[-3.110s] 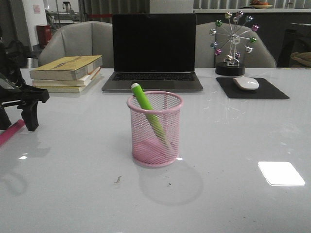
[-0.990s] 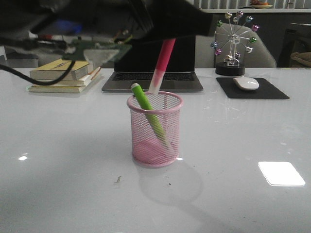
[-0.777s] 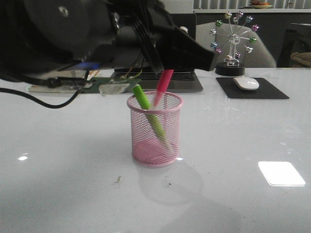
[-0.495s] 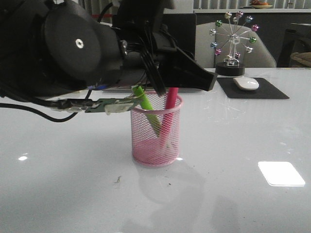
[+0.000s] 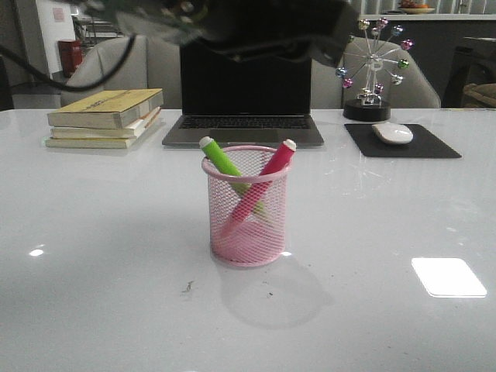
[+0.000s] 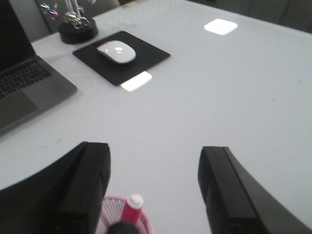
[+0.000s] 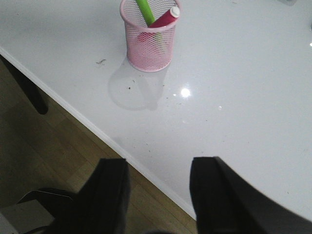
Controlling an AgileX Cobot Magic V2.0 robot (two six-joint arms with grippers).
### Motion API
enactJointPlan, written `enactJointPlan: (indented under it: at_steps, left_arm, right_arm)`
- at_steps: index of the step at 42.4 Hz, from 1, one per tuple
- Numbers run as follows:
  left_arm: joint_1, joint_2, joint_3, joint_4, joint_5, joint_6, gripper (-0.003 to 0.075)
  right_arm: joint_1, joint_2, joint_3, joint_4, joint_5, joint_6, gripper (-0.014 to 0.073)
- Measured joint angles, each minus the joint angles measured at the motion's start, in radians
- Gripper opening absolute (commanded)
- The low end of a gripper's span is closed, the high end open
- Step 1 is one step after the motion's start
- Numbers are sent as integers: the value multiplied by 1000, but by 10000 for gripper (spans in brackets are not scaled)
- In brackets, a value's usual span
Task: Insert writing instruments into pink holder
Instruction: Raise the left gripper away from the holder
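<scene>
Left gripper point(image 6: 155, 192): its two black fingers point(image 6: 87, 183) stood wide apart with nothing between them, above the rim of the cup; in the front view the arm was only a dark blur along the top edge.
Right gripper point(image 7: 158, 192): its fingers were spread and empty, hanging past the near table edge over the wooden floor point(image 7: 58, 131), well apart from the cup.
Pink-red marker pen with white end tip point(image 5: 263, 184): it stood inside the cup, leaning with its white tip up toward the right side of the rim; its tip showed just between the left fingers in the left wrist view point(image 6: 132, 207).
Lime green marker pen with white end tip point(image 5: 222, 160): it stood inside the same cup, leaning toward the left side of the rim and crossing the pink-red one low down.
Pink wire-mesh cylindrical pen cup point(image 5: 247, 225): it stood upright on the white glossy table point(image 5: 101, 263), near the front middle.
Grey open laptop with dark screen point(image 5: 244, 93): it sat behind the cup.
Stack of yellowish books point(image 5: 105, 116): it lay left of the laptop.
White mouse point(image 5: 393, 132): it rested on a black mouse pad point(image 5: 434, 143), right of the laptop.
Small ferris-wheel ornament with coloured balls point(image 5: 373, 66): it stood behind the pad.
</scene>
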Motion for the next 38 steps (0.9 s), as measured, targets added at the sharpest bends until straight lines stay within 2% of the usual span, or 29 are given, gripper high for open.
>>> enactJointPlan:
  at_steps: [8,11,16,19,22,38]
  left_arm:
    - [107,-177,-4,101,432,-11,458]
    - [145,-230,-4,207,562,-90,458]
    - [181,-309,-4,465,727,-322,458]
    - [189,-357,3,592,780,-439,458]
    - [189,-414,25,656,806,-498,458]
    - [189,-796,289,681,829,-535,457]
  right_arm:
    - [0,0,0,0,0,0,410]
    - [0,0,0,0,0,0,410]
    - [0,0,0,0,0,0,410]
    - [0,0,0,0,0,0,410]
    - [0,0,0,0,0,0,410]
    - [0,0,0,0,0,0,410]
